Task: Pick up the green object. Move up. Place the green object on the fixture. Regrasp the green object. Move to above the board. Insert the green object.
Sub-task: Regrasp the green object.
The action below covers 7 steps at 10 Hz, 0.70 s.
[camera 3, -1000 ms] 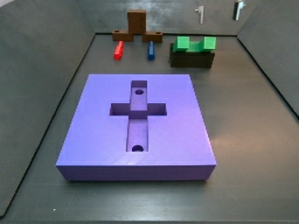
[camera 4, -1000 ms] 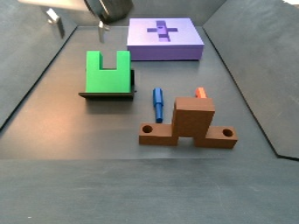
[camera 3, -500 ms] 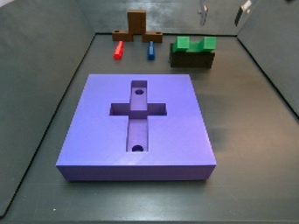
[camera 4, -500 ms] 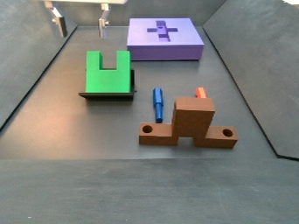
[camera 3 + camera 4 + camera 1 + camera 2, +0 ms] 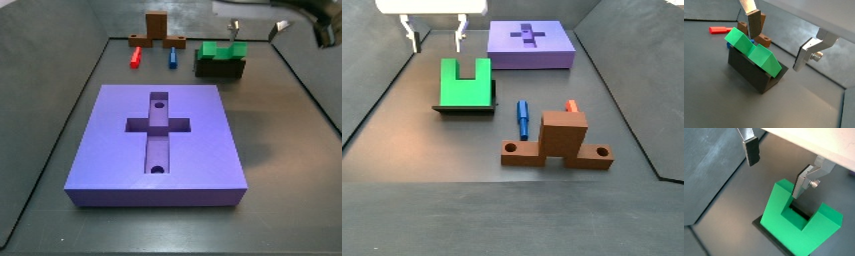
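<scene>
Two silver fingers (image 5: 750,148) stand wide apart with nothing between them in both wrist views, so the gripper (image 5: 433,36) is open and empty, hanging above and just behind the green object (image 5: 465,82) in a side view. Nearest the wrist cameras, the green object (image 5: 753,48) sits tilted in the fixture (image 5: 753,75), its notch open between two prongs. Beyond it lie the blue peg (image 5: 521,118) and red peg (image 5: 136,58) beside the orange-brown stand (image 5: 561,139), and well apart, the board (image 5: 158,142) with its cross-shaped recess. By my reading the placing is done and the regrasp is in hand: next the fingers should descend to straddle the piece and close squarely.
</scene>
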Tool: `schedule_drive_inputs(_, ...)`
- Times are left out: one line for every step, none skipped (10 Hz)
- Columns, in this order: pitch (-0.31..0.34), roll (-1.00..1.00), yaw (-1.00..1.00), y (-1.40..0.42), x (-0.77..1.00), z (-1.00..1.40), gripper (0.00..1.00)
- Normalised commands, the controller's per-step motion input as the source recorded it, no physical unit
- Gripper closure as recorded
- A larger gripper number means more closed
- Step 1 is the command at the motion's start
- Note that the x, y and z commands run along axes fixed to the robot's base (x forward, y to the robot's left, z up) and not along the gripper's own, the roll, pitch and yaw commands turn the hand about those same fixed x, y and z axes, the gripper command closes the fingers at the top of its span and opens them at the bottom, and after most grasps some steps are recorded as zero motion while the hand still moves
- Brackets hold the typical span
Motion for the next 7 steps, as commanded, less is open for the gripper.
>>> schedule_drive_inputs(0.0,0.99,0.1,0.06,-0.27,-0.21,0.0)
schedule_drive_inputs(0.0,0.95,0.15,0.02,-0.18,-0.26,0.0)
schedule_drive_inputs(0.0,0.95,0.19,0.02,-0.15,-0.31,0.0)
schedule_drive_inputs(0.017,0.91,0.23,0.0,0.06,-0.34,0.0)
schedule_drive_inputs(0.077,0.83,0.26,0.0,0.27,-0.35,0.0)
schedule_drive_inputs(0.146,0.86,0.27,0.0,0.24,-0.29,0.0)
schedule_drive_inputs(0.251,0.95,0.25,0.0,0.01,-0.17,0.0)
